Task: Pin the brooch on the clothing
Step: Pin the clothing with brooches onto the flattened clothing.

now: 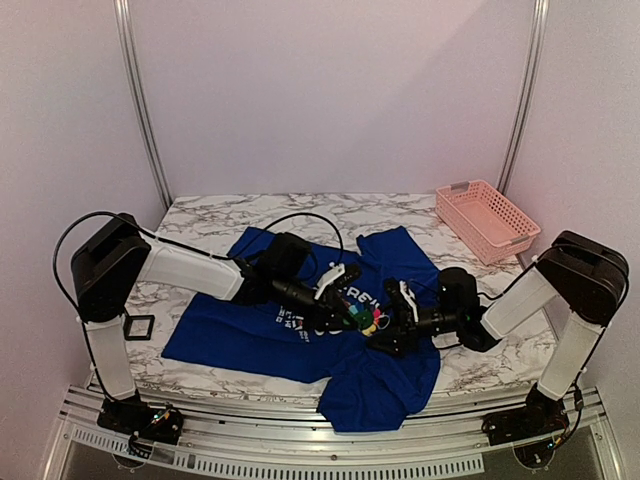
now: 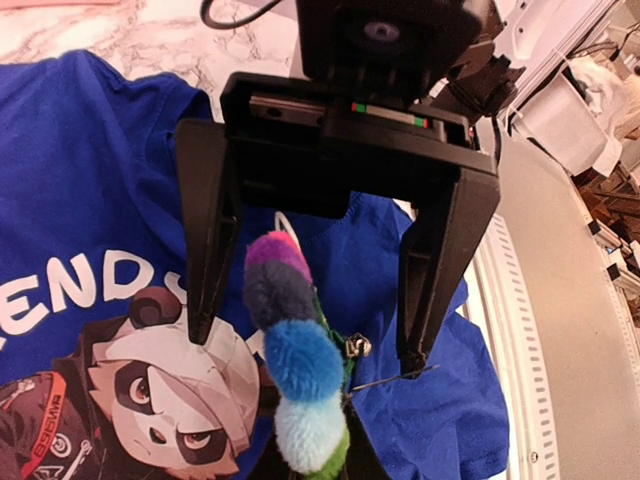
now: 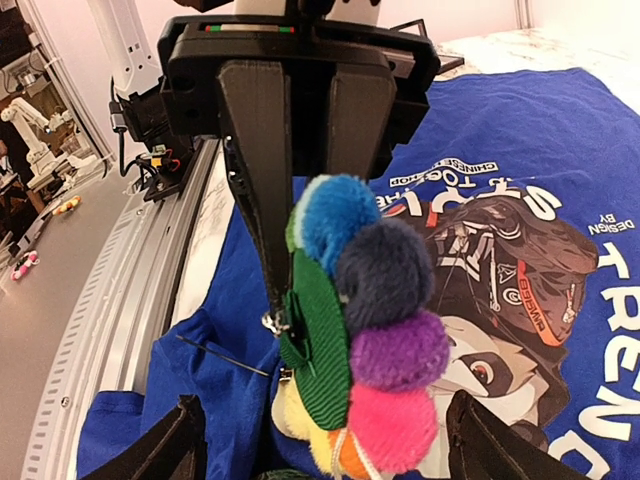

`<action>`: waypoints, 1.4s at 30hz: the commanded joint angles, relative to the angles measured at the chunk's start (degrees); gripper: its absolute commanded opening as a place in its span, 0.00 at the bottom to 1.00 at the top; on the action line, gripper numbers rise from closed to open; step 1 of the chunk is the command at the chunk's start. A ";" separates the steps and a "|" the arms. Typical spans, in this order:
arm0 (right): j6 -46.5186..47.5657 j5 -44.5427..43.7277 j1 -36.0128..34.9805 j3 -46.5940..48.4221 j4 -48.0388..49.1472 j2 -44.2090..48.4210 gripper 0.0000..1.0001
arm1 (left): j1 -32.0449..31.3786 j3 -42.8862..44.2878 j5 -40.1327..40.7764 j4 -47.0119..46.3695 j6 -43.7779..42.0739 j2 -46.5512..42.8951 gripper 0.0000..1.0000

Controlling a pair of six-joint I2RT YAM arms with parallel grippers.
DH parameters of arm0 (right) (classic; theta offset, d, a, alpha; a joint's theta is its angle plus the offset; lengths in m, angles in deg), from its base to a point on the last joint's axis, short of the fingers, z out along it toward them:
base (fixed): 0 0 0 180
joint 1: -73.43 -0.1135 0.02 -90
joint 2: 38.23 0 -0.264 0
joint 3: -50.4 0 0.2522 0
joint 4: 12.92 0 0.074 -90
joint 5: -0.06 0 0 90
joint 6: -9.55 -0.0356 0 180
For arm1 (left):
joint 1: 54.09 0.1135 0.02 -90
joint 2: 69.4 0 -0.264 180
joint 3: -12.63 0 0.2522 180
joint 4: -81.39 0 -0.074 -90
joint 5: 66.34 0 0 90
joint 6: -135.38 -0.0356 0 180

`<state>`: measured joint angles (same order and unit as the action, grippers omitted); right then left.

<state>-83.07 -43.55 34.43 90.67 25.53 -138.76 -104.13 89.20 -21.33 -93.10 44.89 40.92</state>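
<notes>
- A small black frame holder (image 1: 138, 326) is sitting at the far left of the marble bench (image 1: 200, 215), well apart from the shirt.
- The left gripper (image 1: 348, 316) is reaching in from the left over the clothing (image 1: 250, 335). Its fingers (image 3: 262, 180) are pressing together, pinching the brooch (image 1: 368, 322) at its green backing.
- The clothing, a royal-blue T-shirt, is lying spread on the bench with one end drooping over the near edge. White lettering and a panda cartoon are showing under both grippers.
- The brooch is hanging between the two grippers, over the chest print. Its fuzzy petals are showing blue, grey, purple, pink and yellow.
- A thin pin wire (image 3: 225, 356) is sticking out sideways from the brooch above a fold of blue fabric. I cannot tell whether it is touching the cloth.
- The right gripper (image 1: 388, 328) is facing the left one. Its fingers (image 2: 210, 250) are standing spread wide, flanking the brooch with a gap on each side.
- A pink lattice basket (image 1: 487, 218) is sitting at the back right corner of the bench, apart from the shirt.
</notes>
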 commanded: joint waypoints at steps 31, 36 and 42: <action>-4.21 1.47 -2.60 2.37 18.75 -10.99 0.45 | -1.89 -11.11 4.95 -19.17 4.16 -3.84 0.00; -6.28 2.01 -1.54 1.39 22.57 -11.58 0.41 | -2.21 -11.42 5.34 -19.02 3.72 -4.23 0.00; -8.70 2.21 -1.15 2.16 23.00 -12.39 0.40 | -2.60 -11.48 5.87 -18.49 2.87 -4.33 0.00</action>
<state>-89.69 -41.73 32.98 92.59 46.38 -149.51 -105.60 78.29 -15.76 -111.13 48.97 38.83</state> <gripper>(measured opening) 0.404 0.086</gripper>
